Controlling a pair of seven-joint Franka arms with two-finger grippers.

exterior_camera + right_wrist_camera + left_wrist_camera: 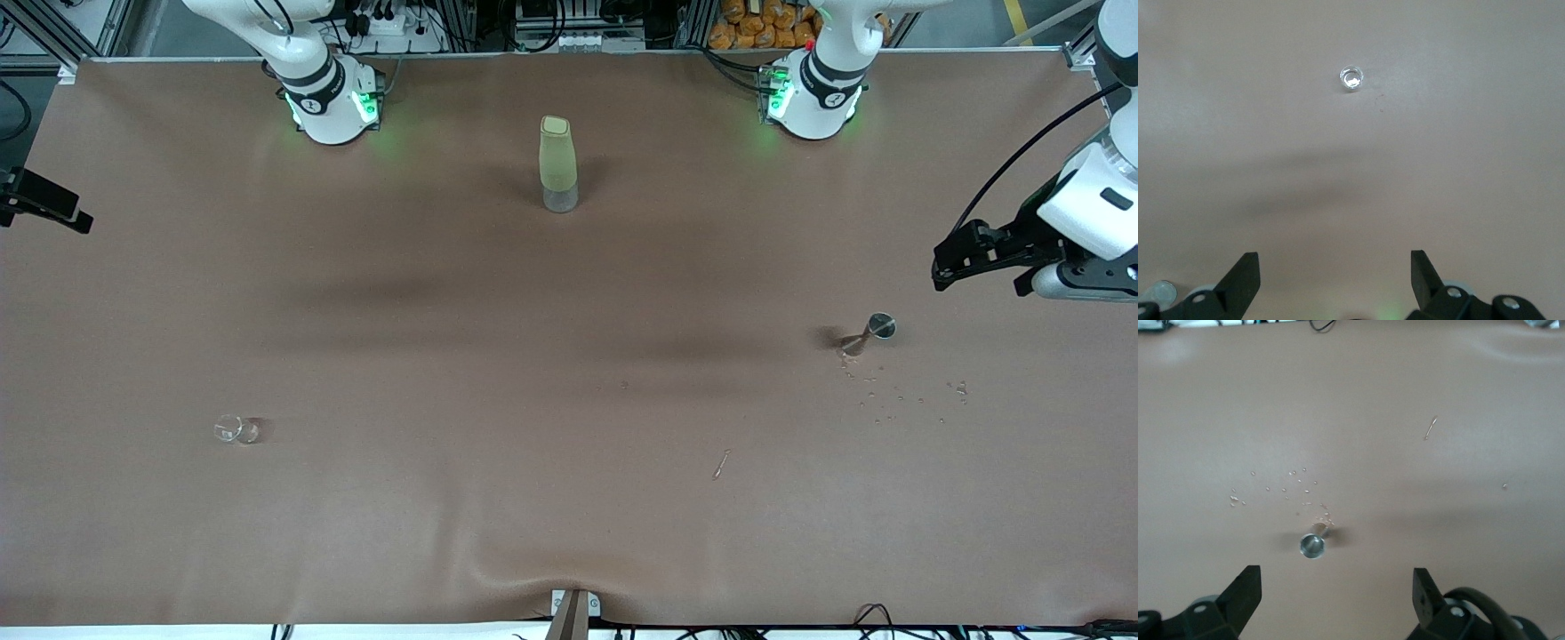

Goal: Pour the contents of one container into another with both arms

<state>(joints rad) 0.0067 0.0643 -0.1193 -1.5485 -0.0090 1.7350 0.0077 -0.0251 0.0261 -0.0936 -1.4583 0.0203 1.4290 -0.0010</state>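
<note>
A small steel jigger (871, 332) stands toward the left arm's end of the table, with spilled droplets (898, 396) scattered nearer the front camera. The left wrist view shows the jigger (1312, 545) from above. A small clear glass (236, 429) sits toward the right arm's end and appears far off in the right wrist view (1351, 78). A tall bottle (558, 165) with a pale green top stands between the bases. My left gripper (944, 267) (1336, 590) hovers open beside the jigger, holding nothing. My right gripper (76, 213) (1333, 273) hangs open at the table's edge, empty.
A thin pale streak (720, 464) lies on the brown table cover (498, 373) between the jigger and the front edge. A clamp (573, 613) sits at the middle of the front edge. Cables and snack bags line the table's base side.
</note>
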